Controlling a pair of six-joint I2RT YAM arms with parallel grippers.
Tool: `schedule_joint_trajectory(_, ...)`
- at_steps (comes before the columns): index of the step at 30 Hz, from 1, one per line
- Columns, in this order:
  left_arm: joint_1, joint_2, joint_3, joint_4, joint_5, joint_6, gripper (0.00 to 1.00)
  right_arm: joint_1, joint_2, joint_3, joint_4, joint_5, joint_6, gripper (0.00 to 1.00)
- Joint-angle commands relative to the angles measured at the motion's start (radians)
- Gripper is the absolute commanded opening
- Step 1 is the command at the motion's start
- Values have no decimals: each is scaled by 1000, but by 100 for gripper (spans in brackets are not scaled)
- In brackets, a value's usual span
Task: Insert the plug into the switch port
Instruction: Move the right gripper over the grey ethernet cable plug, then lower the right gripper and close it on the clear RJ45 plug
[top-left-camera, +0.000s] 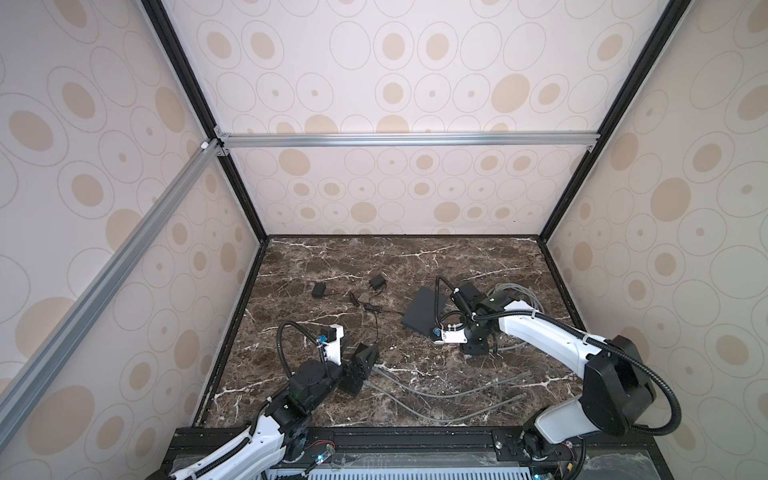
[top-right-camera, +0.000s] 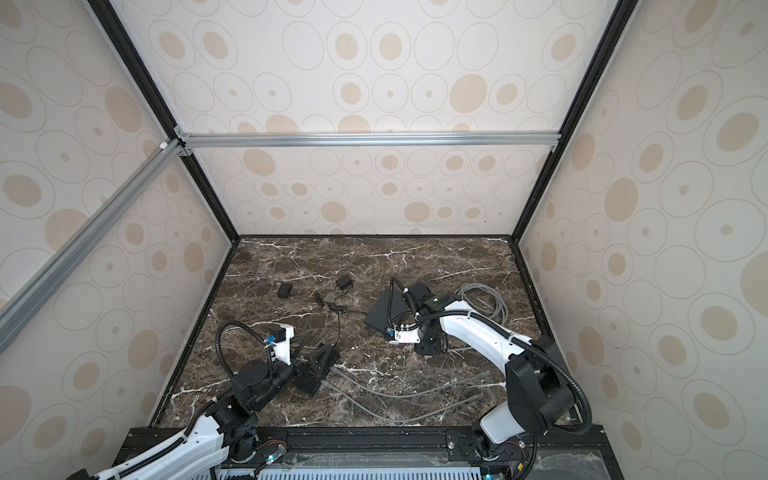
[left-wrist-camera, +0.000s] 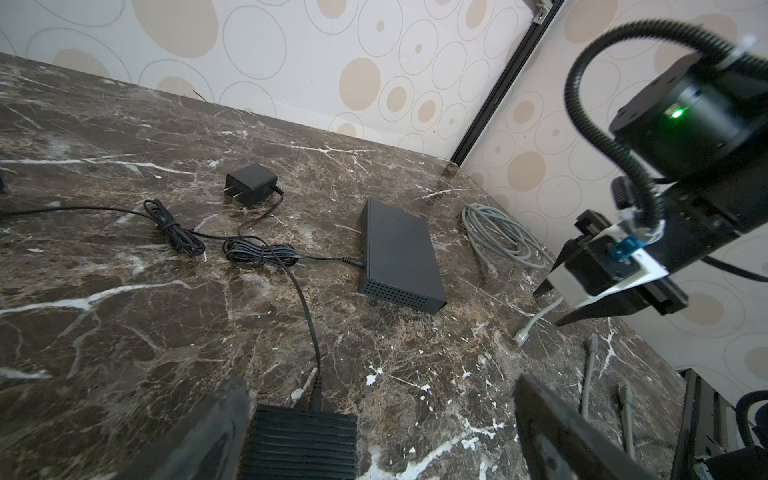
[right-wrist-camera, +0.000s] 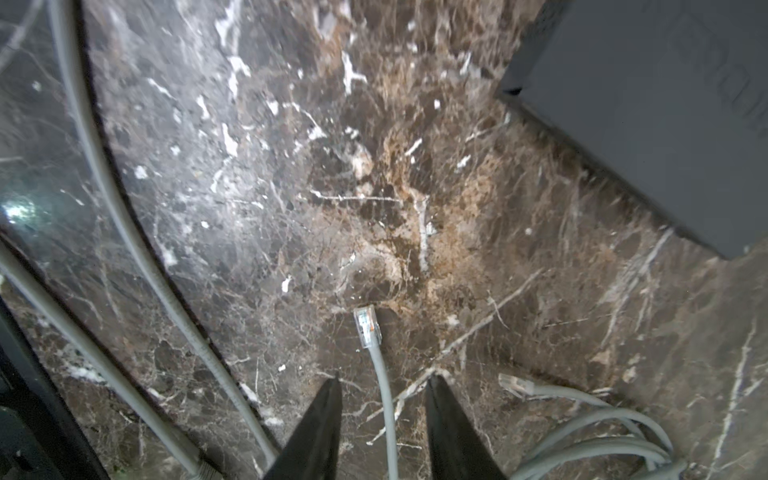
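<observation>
In both top views the right gripper (top-left-camera: 480, 348) is seen low over the table (top-left-camera: 415, 257), just beside the switch (top-left-camera: 424, 309); the plug is hidden beneath it. The left gripper (top-left-camera: 360, 365) is seen well apart.

In the left wrist view the left gripper's jaws are shown spread wide, and the plug (left-wrist-camera: 520, 334) is found on the table below the right gripper.

In the right wrist view the cable (right-wrist-camera: 384, 399) is straddled, not yet pinched, by jaws standing apart. The plug's long axis is laid straight ahead of them, the switch off to one side. The right arm is judged nearer.
</observation>
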Motion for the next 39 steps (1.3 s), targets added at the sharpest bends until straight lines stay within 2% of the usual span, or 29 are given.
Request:
schedule_joint_trajectory(1,15,-46,7,53,15,4,98,-27,3,-29,-1,50,-75,33)
schedule_joint_trajectory(8,21,-77,3,15,-2,-8,98,-71,-61,-182,188,14,-152,35)
schedule_joint_trajectory(20,24,-118,-2,-16,-15,-14,98,-96,-2,-185,222,9,-137,33)
schedule_joint_trajectory(30,25,-123,-4,-19,-17,-16,98,-120,-35,-204,218,-31,-145,32)
schedule_joint_trajectory(39,24,-97,3,-6,-13,-16,98,-120,-35,-216,224,-7,-143,29)
